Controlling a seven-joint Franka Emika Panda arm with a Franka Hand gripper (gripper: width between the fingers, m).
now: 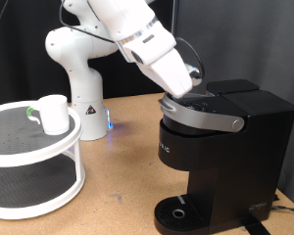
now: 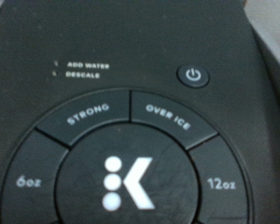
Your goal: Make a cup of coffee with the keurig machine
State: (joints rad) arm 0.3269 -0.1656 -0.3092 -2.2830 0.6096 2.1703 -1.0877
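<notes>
The black keurig machine (image 1: 225,147) stands at the exterior view's right, its silver-grey lid handle (image 1: 201,116) down and its round drip tray (image 1: 176,211) bare. My gripper (image 1: 189,88) is at the machine's top, right over the buttons; its fingers are hidden. The wrist view shows the control panel (image 2: 131,177) from very close: the K button in the middle, with STRONG, OVER ICE, 6oz and 12oz around it and a power button (image 2: 194,76). No fingers show there. The white cup (image 1: 54,113) stands on a round white stand at the exterior view's left, far from the machine.
The cup's stand is a two-tier white round shelf (image 1: 39,162) with a dark mesh top. The cup's handle is partly green. The white arm base (image 1: 83,98) stands behind, between the stand and the machine. The table is light wood.
</notes>
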